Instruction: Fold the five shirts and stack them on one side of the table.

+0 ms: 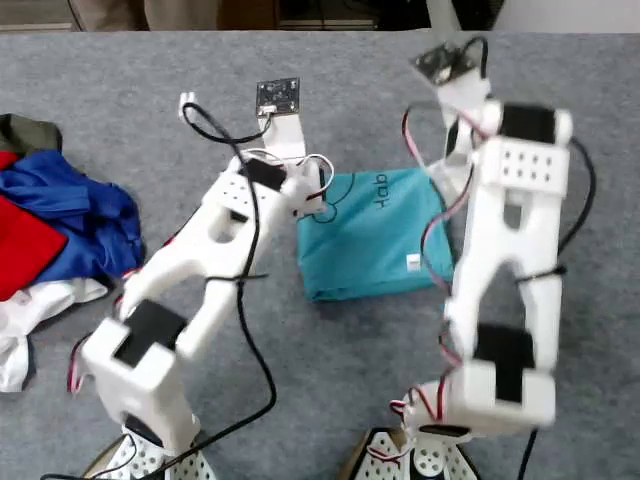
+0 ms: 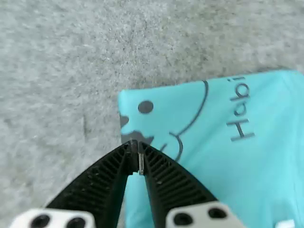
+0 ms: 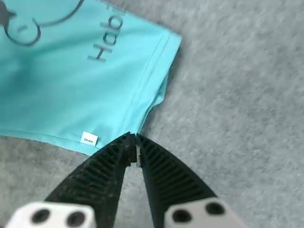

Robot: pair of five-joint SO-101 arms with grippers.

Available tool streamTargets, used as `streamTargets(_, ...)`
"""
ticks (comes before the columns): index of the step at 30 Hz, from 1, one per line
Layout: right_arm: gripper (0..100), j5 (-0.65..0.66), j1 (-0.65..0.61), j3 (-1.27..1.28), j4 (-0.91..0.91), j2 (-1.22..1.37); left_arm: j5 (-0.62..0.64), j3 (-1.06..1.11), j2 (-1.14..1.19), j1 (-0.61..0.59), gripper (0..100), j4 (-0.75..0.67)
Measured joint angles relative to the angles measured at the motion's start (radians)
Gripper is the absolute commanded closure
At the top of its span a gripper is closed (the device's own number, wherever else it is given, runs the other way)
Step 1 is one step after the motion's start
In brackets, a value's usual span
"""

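Left hand point(image 2: 136, 151) closed over teal shirt point(image 2: 223, 156)

One folded teal shirt point(image 1: 370, 240), four heaped shirts point(image 1: 60, 225), and two arms point(image 1: 205, 265).

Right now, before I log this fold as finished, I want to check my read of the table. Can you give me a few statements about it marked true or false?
1. The teal shirt lies folded between the two arms. True.
2. The left gripper is wide open. False: its jaws are closed, with the tips over the shirt's printed edge.
3. A pile of unfolded shirts lies at one side, apart from the teal shirt. True.
4. The right gripper holds a red shirt. False: it is shut on nothing, beside the teal shirt's corner.
5. The teal shirt sits on top of the pile. False: it lies alone on the grey table.
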Motion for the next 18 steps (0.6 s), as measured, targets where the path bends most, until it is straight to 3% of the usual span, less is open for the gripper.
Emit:
streamTargets(4,99.4,0.000,0.000,0.384,-0.259,-0.163,0.084,-0.114,0.146,0.000,98,-0.008)
streamTargets(10,99.4,0.000,0.032,0.801,-0.651,-0.204,0.101,-0.190,0.270,0.000,98,-0.011)
streamTargets(13,99.4,0.035,0.051,0.864,-0.756,-0.190,0.101,-0.199,0.287,0.000,98,-0.011)
streamTargets(18,99.4,0.086,0.110,0.850,-0.786,-0.084,0.101,-0.203,0.288,0.000,98,-0.011)
